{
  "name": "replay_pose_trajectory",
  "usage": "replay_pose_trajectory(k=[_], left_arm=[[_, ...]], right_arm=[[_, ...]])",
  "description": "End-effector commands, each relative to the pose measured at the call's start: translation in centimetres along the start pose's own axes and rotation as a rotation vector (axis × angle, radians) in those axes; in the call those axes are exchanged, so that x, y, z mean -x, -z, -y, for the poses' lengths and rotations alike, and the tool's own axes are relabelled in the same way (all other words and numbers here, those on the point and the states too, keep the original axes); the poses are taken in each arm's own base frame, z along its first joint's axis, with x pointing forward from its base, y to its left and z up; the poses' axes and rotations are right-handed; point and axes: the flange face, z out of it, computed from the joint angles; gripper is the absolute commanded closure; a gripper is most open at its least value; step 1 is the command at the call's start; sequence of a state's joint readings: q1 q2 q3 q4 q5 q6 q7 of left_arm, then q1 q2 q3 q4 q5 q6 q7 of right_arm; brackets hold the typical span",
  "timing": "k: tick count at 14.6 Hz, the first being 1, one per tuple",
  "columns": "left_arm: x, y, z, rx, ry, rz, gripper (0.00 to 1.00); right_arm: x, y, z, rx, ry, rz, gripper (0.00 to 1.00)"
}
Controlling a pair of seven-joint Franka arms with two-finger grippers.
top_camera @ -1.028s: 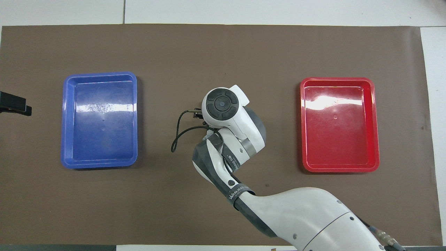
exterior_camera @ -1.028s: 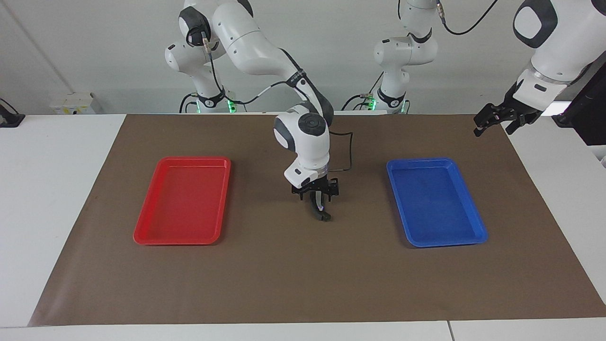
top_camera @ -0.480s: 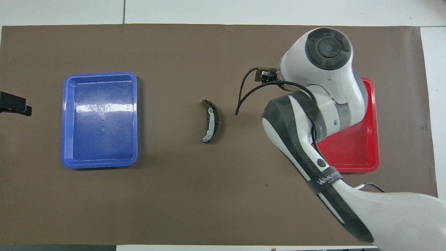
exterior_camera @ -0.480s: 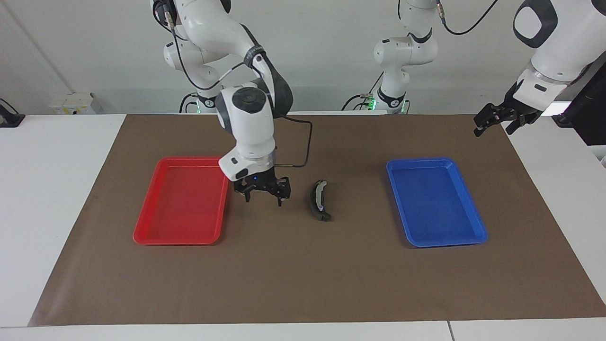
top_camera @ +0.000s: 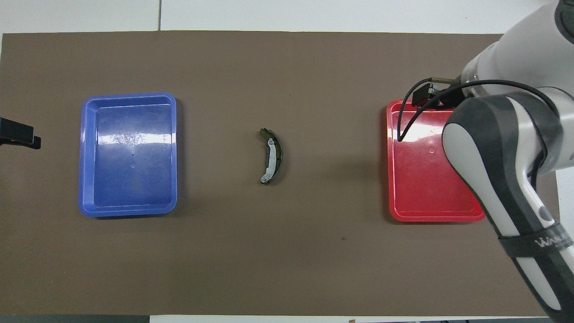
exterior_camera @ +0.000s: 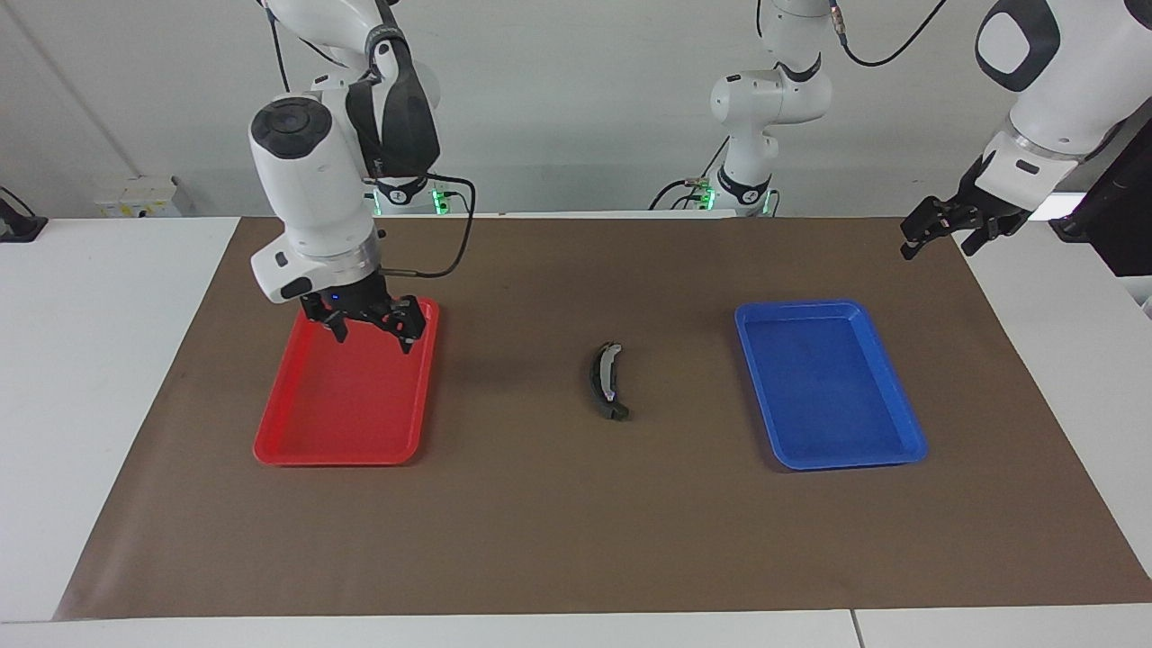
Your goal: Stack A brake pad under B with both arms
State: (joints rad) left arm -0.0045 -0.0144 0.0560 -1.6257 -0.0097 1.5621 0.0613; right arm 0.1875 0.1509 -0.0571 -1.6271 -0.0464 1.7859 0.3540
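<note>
B (exterior_camera: 607,381) (top_camera: 271,155), a long dark crescent with a pale silvery strip, lies on the brown mat midway between the two trays. No gripper touches it. The A brake pad does not show as a separate piece; whether it lies hidden beneath B I cannot tell. My right gripper (exterior_camera: 373,335) hangs open and empty over the red tray (exterior_camera: 270,450), at the corner nearest B; the overhead view hides it under its own wrist. My left gripper (exterior_camera: 940,241) (top_camera: 18,134) waits open above the mat's edge at the left arm's end.
The red tray (top_camera: 390,179) and a blue tray (exterior_camera: 909,441) (top_camera: 83,157) sit empty on the mat (exterior_camera: 576,540), one toward each arm's end. The right arm (top_camera: 493,157) covers part of the red tray from above. The left arm's base stands at the robots' edge.
My right gripper let go of B at the mat's middle, rose and swung toward the right arm's end until it hung over the red tray. B stayed put. The left arm has not moved.
</note>
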Motion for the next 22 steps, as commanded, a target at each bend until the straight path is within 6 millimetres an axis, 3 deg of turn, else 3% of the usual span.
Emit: replay_pose_trajectory(k=[1, 4, 9, 13, 17, 22], left_arm=[[0.6, 0.4, 0.3, -0.013, -0.001, 0.005, 0.01], [0.6, 0.4, 0.3, -0.013, 0.001, 0.005, 0.01], [0.6, 0.4, 0.3, -0.013, 0.001, 0.005, 0.01], [0.6, 0.4, 0.3, -0.013, 0.001, 0.005, 0.01], [0.6, 0.4, 0.3, -0.013, 0.001, 0.005, 0.01], [0.6, 0.4, 0.3, -0.013, 0.001, 0.005, 0.01]], right_arm=[[1.9, 0.4, -4.9, 0.000, 0.020, 0.012, 0.00], [3.2, 1.8, -9.1, -0.012, 0.028, 0.013, 0.00], [3.9, 6.4, -11.0, -0.004, 0.011, 0.036, 0.00], [4.4, 9.9, -12.1, -0.004, 0.109, 0.049, 0.00], [5.2, 9.5, -11.2, -0.013, 0.117, 0.070, 0.00], [4.9, 9.7, -11.8, -0.013, 0.118, 0.061, 0.00]])
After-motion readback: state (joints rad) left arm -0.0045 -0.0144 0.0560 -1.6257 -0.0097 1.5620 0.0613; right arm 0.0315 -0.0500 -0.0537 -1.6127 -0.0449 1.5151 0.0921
